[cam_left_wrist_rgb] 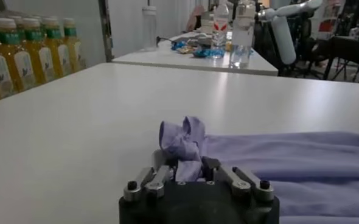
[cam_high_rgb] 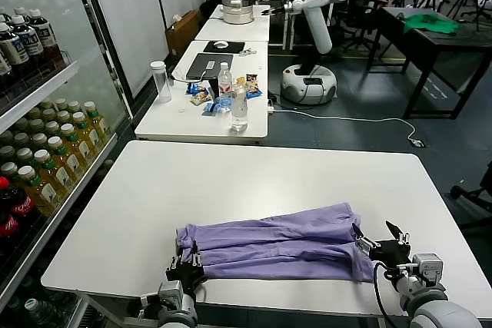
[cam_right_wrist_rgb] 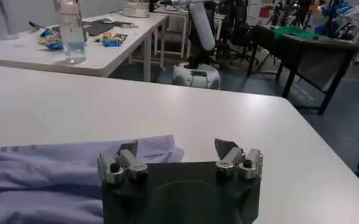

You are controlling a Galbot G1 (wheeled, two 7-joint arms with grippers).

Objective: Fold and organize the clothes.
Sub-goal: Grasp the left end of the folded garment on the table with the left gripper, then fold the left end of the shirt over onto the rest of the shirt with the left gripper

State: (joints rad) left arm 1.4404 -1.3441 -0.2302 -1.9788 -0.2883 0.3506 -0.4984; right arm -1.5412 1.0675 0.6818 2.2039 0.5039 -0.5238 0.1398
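Observation:
The lavender T-shirt (cam_high_rgb: 277, 247) lies folded into a long band on the white table (cam_high_rgb: 269, 174), near its front edge. My left gripper (cam_high_rgb: 187, 256) is at the shirt's left end. In the left wrist view the gripper (cam_left_wrist_rgb: 185, 165) is closing on a bunched corner of the shirt (cam_left_wrist_rgb: 289, 164), which stands up a little above the fingers. My right gripper (cam_high_rgb: 375, 233) is at the shirt's right end, open. In the right wrist view the gripper (cam_right_wrist_rgb: 176, 148) has its jaws spread wide and empty, and the shirt's edge (cam_right_wrist_rgb: 58, 170) lies by one finger.
A second table (cam_high_rgb: 207, 113) behind holds water bottles (cam_high_rgb: 239, 105), snacks and a laptop. Shelves of drink bottles (cam_high_rgb: 54, 159) line the left. Another robot (cam_high_rgb: 311, 28) stands at the back. A green cloth (cam_high_rgb: 430, 22) lies on a dark table far right.

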